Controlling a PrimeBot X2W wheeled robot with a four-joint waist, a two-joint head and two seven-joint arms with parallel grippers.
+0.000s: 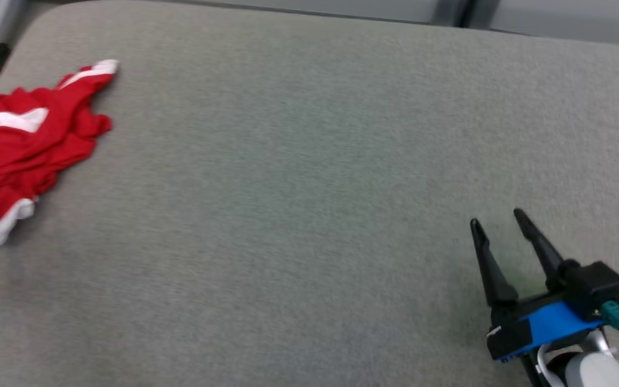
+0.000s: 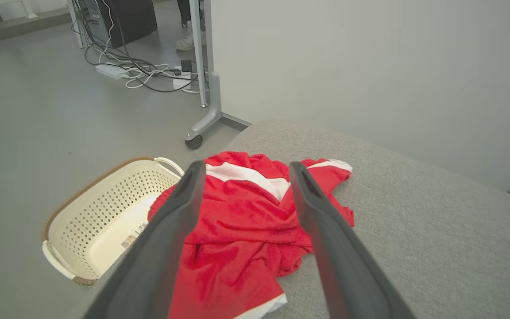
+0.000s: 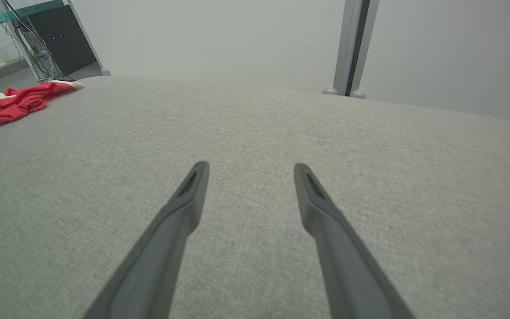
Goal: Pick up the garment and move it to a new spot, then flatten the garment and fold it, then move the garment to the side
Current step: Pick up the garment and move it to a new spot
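So, pickup pending. Left gripper (image 2: 244,167) aimed at the garment (image 2: 246,221), right gripper (image 1: 497,217) far from it, both jaws apart. Next likely needed descent, then pinch.

head: high, downward | wrists: nearer, oblique | shared: red garment (image 1: 24,140)

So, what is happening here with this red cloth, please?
A two-armed robot is starting a folding job. The red and white garment lies crumpled at the left edge of the grey table, not yet picked up. The left gripper is open and aimed at it; the right gripper, also open, is over bare table, far from it. A cream basket stands on the floor nearby.
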